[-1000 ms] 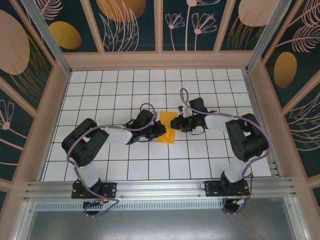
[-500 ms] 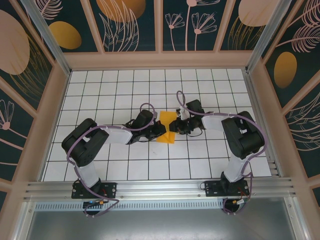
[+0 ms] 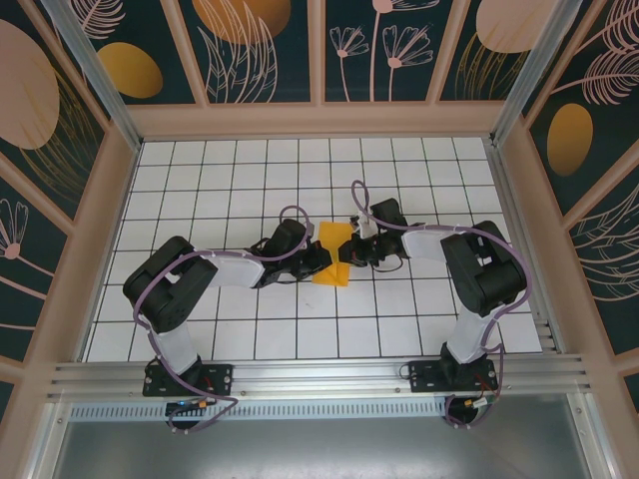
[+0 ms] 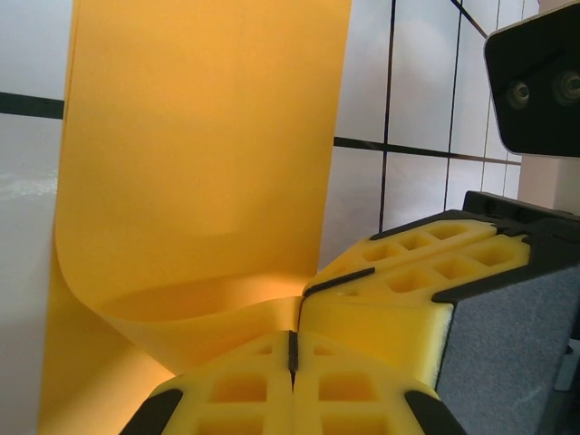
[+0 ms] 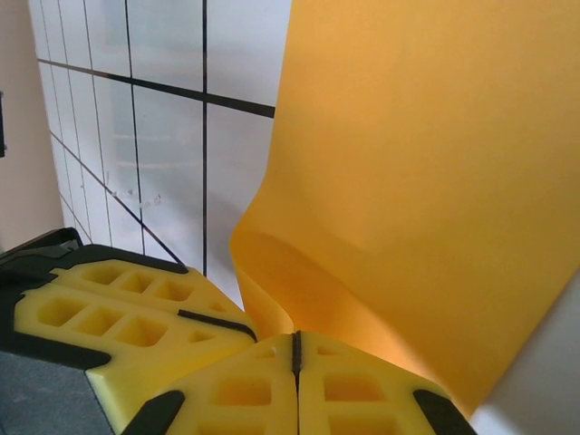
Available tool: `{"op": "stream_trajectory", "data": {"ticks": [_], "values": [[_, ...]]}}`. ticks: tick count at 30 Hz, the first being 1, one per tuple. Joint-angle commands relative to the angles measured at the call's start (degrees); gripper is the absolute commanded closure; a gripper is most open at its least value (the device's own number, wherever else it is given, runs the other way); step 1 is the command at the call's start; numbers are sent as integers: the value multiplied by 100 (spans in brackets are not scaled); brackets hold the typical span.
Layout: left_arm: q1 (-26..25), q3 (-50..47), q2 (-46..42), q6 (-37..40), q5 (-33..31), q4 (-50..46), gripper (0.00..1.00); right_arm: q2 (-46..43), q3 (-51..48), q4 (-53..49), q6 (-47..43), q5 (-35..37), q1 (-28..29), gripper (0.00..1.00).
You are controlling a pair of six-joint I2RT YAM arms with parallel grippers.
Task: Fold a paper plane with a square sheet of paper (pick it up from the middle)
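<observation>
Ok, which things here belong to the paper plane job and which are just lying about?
Part of the job: sheet of paper; left gripper and right gripper, both shut on its edge.
Just there: tiled table; painted wall panels.

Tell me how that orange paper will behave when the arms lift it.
Likely floppy: the paper sheet bows in a soft curl where the left pincer nips it. Probably light, sagging between grips; it bends at the right pincer too. May crease or tear if pulled apart.
</observation>
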Motion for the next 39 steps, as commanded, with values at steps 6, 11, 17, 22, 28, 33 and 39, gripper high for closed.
{"op": "stream_trajectory", "data": {"ticks": [6, 11, 17, 22, 28, 33, 39], "values": [[-25, 213, -154, 108, 114, 2, 85, -148, 47, -244, -211, 681, -160, 98], [-21, 378, 37, 157, 251, 29, 82, -108, 40, -309, -266, 819, -177, 98], [-24, 550, 220, 226, 356, -42, 81, -97, 36, -354, -289, 942, -187, 98], [-19, 630, 328, 257, 394, -95, 81, -125, 33, -408, -302, 1090, -196, 97], [-27, 718, 420, 277, 439, -121, 81, -118, 56, -438, -319, 1139, -207, 97], [-26, 753, 475, 276, 457, -129, 81, -128, 94, -485, -328, 1213, -222, 97], [-21, 765, 530, 261, 464, -135, 81, -213, 106, -493, -328, 1221, -222, 97]]}}
